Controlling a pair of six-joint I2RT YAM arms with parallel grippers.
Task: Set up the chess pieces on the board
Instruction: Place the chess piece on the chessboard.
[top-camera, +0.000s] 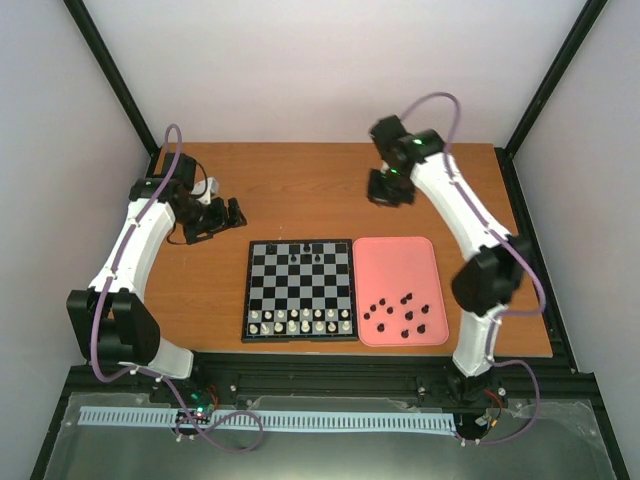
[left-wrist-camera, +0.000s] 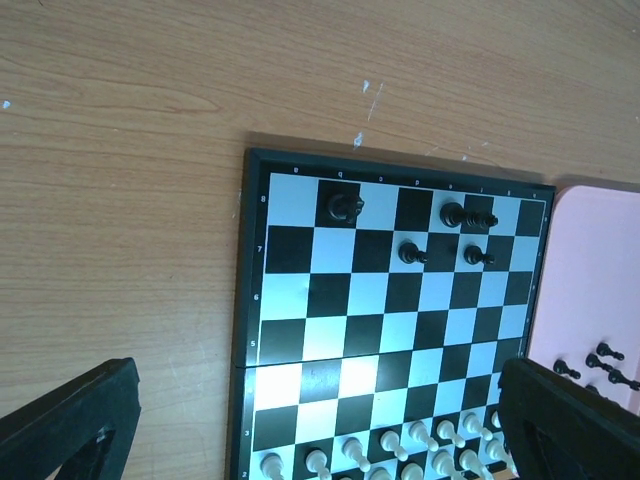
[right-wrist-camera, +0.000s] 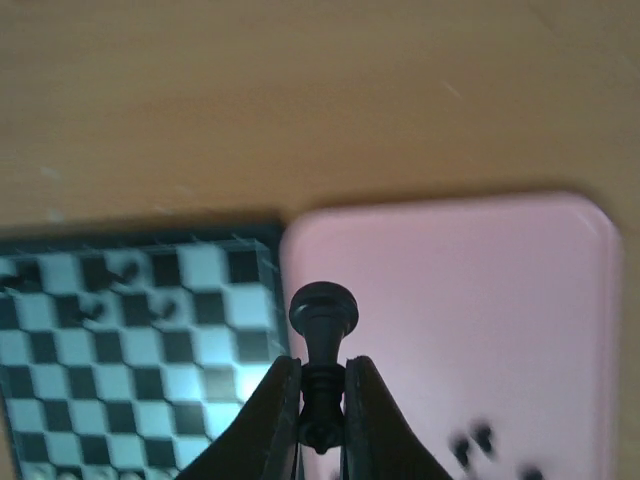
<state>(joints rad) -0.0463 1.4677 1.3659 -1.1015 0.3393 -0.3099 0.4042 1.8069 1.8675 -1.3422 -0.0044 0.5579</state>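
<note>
The board (top-camera: 300, 285) lies at the table's middle, with a few black chess pieces (top-camera: 306, 252) on its far rows. More black pieces (top-camera: 402, 312) lie on the pink tray (top-camera: 400, 262). My right gripper (right-wrist-camera: 323, 395) is shut on one black piece (right-wrist-camera: 323, 308), held high above the tray's far left corner; in the top view it (top-camera: 390, 188) hangs beyond the tray. My left gripper (top-camera: 222, 218) is open and empty, left of and beyond the board. Its view shows the board (left-wrist-camera: 240, 300) with several black pieces (left-wrist-camera: 345, 207) on the top rows.
White pieces (top-camera: 300, 321) fill the board's two near rows and show in the left wrist view (left-wrist-camera: 420, 450). The pink tray (left-wrist-camera: 590, 270) touches the board's right side. Bare wooden table (top-camera: 290, 190) lies beyond the board.
</note>
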